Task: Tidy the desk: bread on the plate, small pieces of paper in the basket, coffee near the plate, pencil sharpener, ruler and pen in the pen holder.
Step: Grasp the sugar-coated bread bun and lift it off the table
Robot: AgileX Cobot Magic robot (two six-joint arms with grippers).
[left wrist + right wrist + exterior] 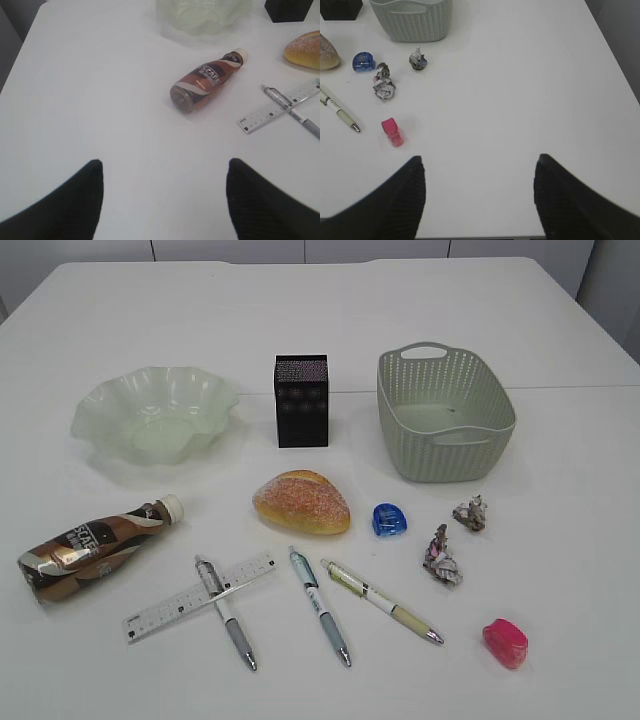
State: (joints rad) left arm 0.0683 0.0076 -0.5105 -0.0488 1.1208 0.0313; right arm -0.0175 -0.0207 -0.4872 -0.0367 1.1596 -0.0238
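The left arm's black fingers (95,172) stand spread wide over bare white desk (100,100), pinching nothing. Ahead of them and to their right lies the small brown and silver plastic coffee bottle (206,80) on its side, white cap pointing away. Beyond the bottle sits the pale green translucent plate with the wavy rim (202,17). Further right of the bottle, the short clear plastic ruler (280,105) lies across a grey-barrelled pen (292,111), the two touching where they cross. The golden-brown oval bread (305,49) rests at the far right edge, and a corner of the small black square pen holder (287,10) shows beyond it.

The right arm's black fingers (415,180) are likewise parted and hold nothing. Just ahead of the left-hand one lies a pink pencil sharpener (392,132). Further ahead are two small crumpled pieces of paper (384,87) — one near the blue pencil sharpener (364,61), the other (418,60) just before the pale sage-green perforated plastic basket (412,20). A cream-barrelled pen (339,112) lies to the far left.

In the exterior view a third pen, blue-grey (320,606), lies between the other two, and both the basket and the plate stand empty.
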